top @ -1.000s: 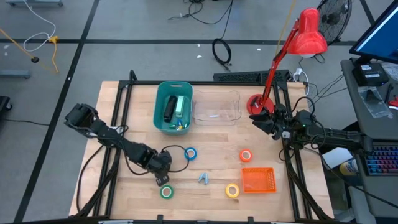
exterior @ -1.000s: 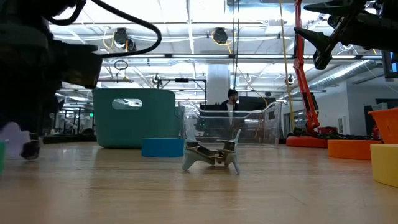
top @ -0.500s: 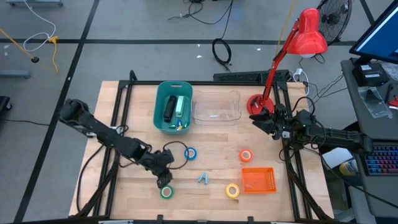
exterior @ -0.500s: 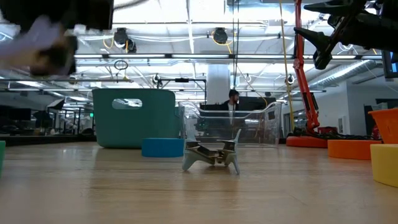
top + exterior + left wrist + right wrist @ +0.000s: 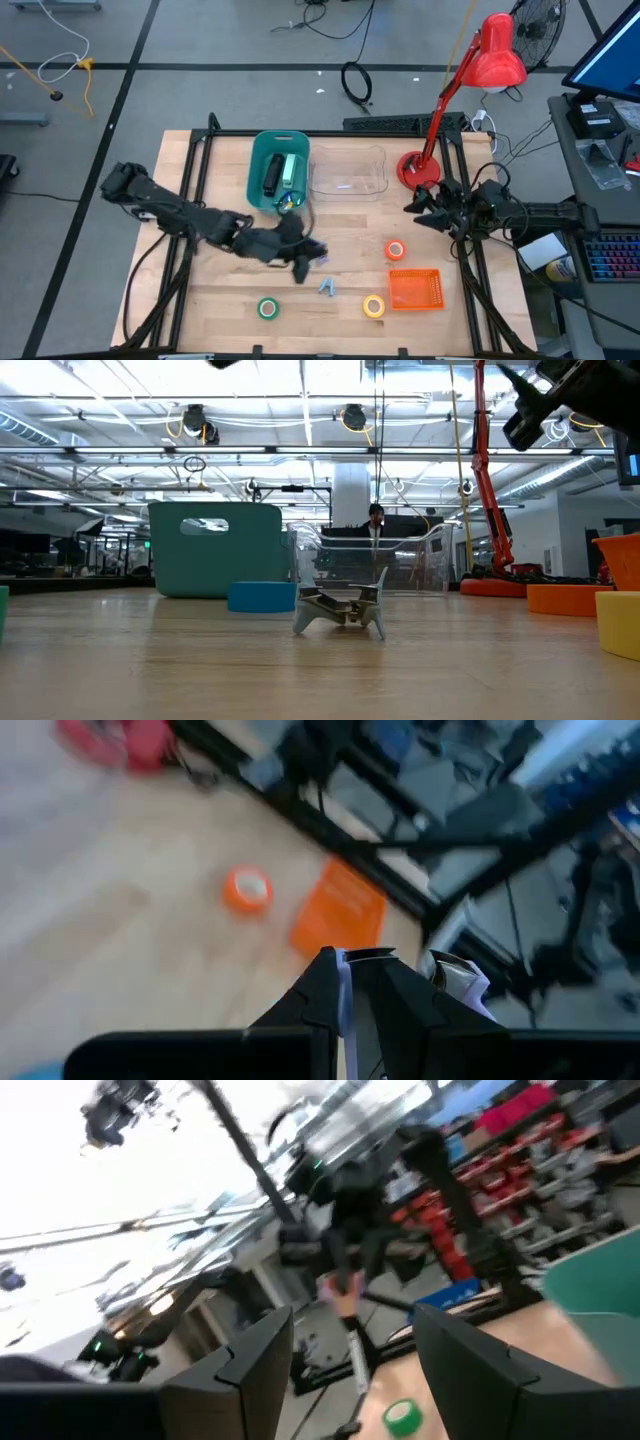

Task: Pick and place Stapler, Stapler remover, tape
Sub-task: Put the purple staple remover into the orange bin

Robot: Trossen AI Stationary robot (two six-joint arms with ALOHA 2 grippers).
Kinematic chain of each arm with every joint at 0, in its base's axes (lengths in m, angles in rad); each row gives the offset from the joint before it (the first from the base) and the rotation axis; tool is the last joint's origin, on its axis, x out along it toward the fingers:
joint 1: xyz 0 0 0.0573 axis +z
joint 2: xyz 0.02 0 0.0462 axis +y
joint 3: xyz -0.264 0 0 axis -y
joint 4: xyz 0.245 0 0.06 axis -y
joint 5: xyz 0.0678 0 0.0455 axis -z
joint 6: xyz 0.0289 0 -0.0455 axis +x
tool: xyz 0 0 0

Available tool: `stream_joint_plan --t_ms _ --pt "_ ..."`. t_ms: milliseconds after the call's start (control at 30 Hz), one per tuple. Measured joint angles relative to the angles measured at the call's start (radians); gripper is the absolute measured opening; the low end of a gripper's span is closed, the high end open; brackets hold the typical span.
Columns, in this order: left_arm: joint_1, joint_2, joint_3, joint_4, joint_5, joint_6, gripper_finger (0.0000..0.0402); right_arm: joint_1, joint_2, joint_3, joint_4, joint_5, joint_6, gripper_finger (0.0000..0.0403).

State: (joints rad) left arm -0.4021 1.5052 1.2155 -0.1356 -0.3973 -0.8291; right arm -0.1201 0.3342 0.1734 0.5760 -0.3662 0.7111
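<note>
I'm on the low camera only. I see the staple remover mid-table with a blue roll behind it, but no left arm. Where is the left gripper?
Observer: The left gripper hangs over the table's middle, shut, high above the staple remover, out of your view.
Operator: The teal bin's wall blocks me. Anything inside?
Observer: Yes. The teal bin holds a black stapler and a light green stapler, side by side.

You see table (image 5: 200, 300): pale wood planks, matt, visible grain. Teal bin (image 5: 262, 150): smooth opaque plastic. Clear tray (image 5: 350, 175): glossy transparent plastic. Staple remover (image 5: 340, 610): shiny bare metal. Orange basket (image 5: 414, 290): perforated plastic. Tape rolls, e.g. green (image 5: 267, 309): smooth, slightly glossy. Red lamp (image 5: 497, 52): glossy shade.
</note>
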Motion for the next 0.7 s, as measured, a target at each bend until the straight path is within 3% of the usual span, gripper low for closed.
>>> stream_joint_plan --t_ms 300,500,700 --pt "0.155 0.261 0.320 0.002 -0.006 0.089 0.0039 0.167 0.111 0.000 0.094 -0.002 -0.081 0.0201" --pt "0.239 0.410 0.481 0.030 -0.019 0.091 0.0039 0.208 0.131 0.000 0.125 0.005 -0.158 0.0201" --pt "0.282 0.491 0.570 0.023 -0.048 0.090 0.0039 0.206 0.131 0.000 0.116 0.152 -0.302 0.0194"
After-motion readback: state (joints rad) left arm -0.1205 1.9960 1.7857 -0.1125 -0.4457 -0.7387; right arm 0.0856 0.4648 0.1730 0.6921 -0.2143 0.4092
